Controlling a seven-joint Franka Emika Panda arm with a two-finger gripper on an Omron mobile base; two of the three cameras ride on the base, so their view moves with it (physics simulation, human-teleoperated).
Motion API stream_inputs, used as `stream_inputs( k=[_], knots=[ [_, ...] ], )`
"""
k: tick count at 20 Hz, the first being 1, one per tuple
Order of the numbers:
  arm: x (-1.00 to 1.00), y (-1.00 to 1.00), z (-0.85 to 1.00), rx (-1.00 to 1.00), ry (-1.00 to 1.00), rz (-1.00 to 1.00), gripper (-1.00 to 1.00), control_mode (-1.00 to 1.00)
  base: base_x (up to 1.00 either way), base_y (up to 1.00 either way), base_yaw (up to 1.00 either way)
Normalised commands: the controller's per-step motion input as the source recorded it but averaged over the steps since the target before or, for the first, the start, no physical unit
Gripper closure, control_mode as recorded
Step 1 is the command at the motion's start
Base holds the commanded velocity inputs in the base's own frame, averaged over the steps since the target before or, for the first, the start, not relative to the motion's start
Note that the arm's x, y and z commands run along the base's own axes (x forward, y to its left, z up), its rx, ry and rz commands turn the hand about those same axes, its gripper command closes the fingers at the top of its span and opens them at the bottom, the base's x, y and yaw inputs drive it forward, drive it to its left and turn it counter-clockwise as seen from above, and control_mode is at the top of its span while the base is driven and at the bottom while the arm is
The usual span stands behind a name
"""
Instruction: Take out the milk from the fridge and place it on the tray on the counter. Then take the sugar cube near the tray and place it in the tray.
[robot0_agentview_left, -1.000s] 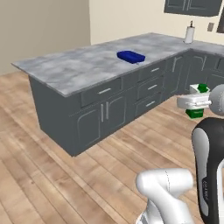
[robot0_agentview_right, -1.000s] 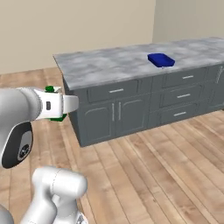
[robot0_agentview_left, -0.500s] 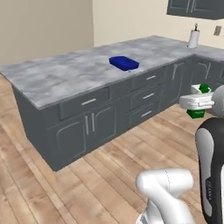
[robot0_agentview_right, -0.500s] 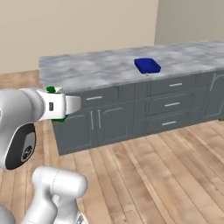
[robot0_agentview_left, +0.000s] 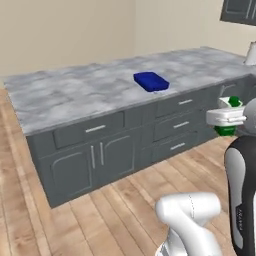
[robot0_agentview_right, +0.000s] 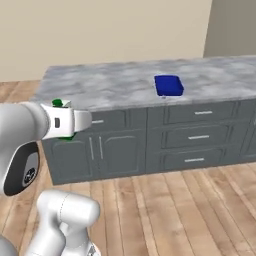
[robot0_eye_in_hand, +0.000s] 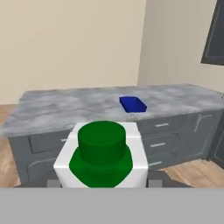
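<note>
The milk (robot0_eye_in_hand: 101, 159) is pinched in the jaws; it could tip when set on the far tray (robot0_agentview_left: 151, 81).

- You've got the bench (robot0_agentview_left: 75, 95) ahead, running across all three views, drawers and cabinet doors in its front.
- Tray (robot0_agentview_left: 151, 81) sits on the bench top, toward its right half, close to the front edge.
- Milk (robot0_eye_in_hand: 101, 157) is in the end effector (robot0_agentview_left: 226, 117), held in front of the bench, well short of the tray.
- Floor lies between you and the bench.
</note>
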Motion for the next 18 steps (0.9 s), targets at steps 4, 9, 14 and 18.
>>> stream_inputs(
  k=[4,9,14,18],
  knots=[
    [0.00,0.00,0.00,0.00,0.00,0.00,1.00,1.00,1.00,-0.68,0.59],
    [0.00,0.00,0.00,0.00,0.00,0.00,1.00,1.00,1.00,-0.75,0.56],
    [0.00,0.00,0.00,0.00,0.00,0.00,1.00,1.00,0.66,-1.00,0.24],
    [0.00,0.00,0.00,0.00,0.00,0.00,1.00,1.00,0.71,-0.92,0.18]
  ],
)
